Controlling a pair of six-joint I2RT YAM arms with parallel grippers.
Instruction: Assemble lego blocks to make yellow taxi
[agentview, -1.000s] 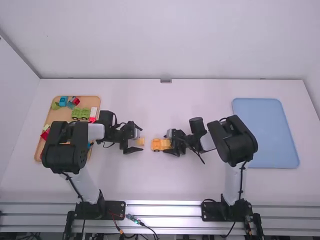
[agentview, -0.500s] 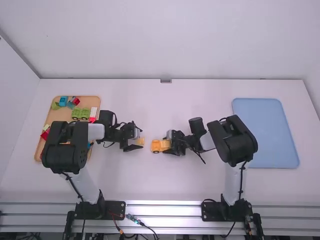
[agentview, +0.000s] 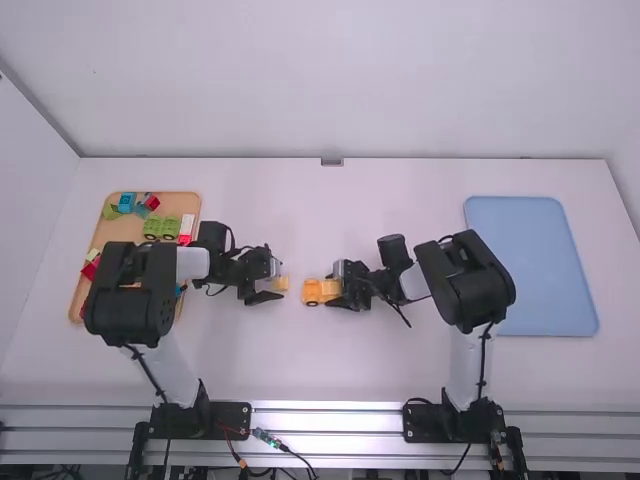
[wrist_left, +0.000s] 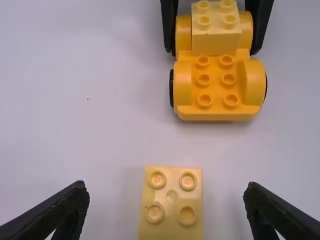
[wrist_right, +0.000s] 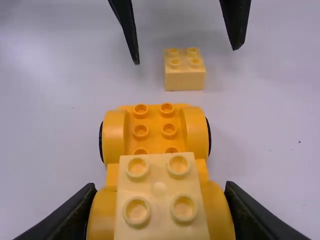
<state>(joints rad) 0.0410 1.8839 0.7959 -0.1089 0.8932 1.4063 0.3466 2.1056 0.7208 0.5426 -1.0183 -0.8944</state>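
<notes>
Likely building up the taxi body: pinching yellow car base mid-frame with right tool, with left tool spread astride loose pale block just left; next, close on it, lift, press squarely onto bare studs

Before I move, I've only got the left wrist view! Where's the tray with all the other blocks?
Observer: In the high view, a wooden tray of blocks lies at the table's left side, partly under the left arm.

Operator: Ooh! And is anything way over on the other side?

Observer: Yes, the high view shows a blue tray lying flat at the far right.

Operator: What does my loose brick look like on the side facing the car?

Observer: In the right wrist view, the loose brick has a smooth side, no bumps, facing the car.
</notes>
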